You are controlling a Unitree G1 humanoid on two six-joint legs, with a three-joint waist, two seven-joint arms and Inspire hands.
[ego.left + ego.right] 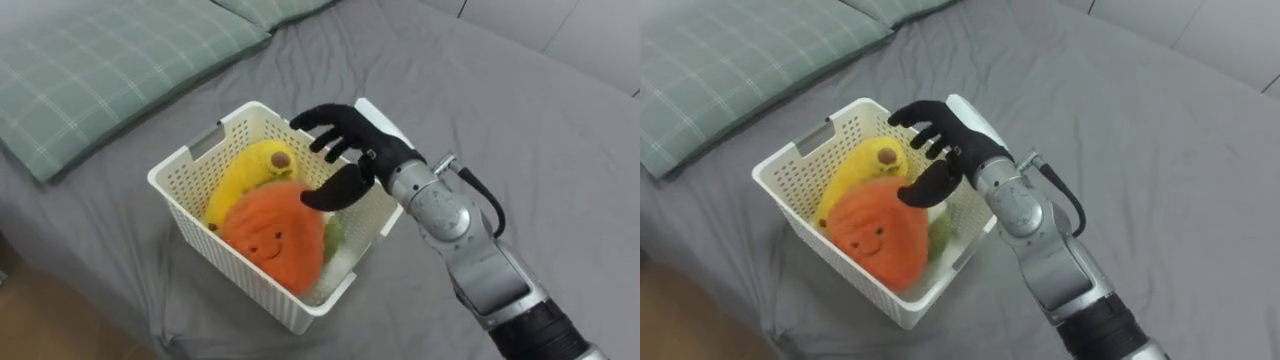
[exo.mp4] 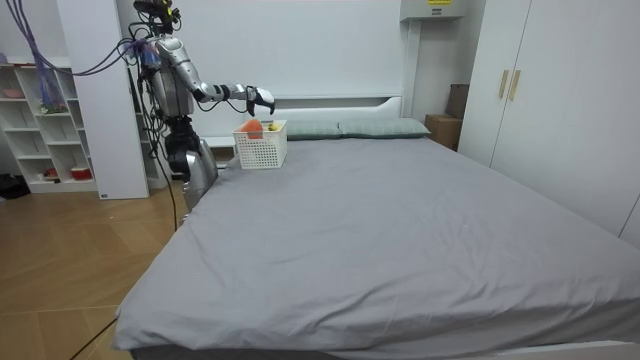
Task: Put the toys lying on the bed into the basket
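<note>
A white slotted basket (image 1: 190, 215) (image 1: 790, 200) (image 2: 260, 148) stands on the grey bed near its edge. Inside lie an orange plush toy with a smiling face (image 1: 270, 232) (image 1: 875, 232) and a yellow banana plush (image 1: 250, 170) (image 1: 855, 172); something pale green shows beside them (image 1: 333, 235). My right hand (image 1: 345, 140) (image 1: 940, 135) hovers over the basket's far right rim, open, fingers spread and holding nothing, the thumb just above the orange toy. In the room view I stand at the bed's corner with the right hand (image 2: 260, 98) stretched over the basket.
The grey bed sheet (image 1: 480, 90) spreads wide to the right. A green checked pillow (image 1: 90, 70) lies to the basket's far left. The bed edge and wooden floor (image 1: 680, 320) are at lower left. White shelves (image 2: 40, 120) stand behind me in the room view.
</note>
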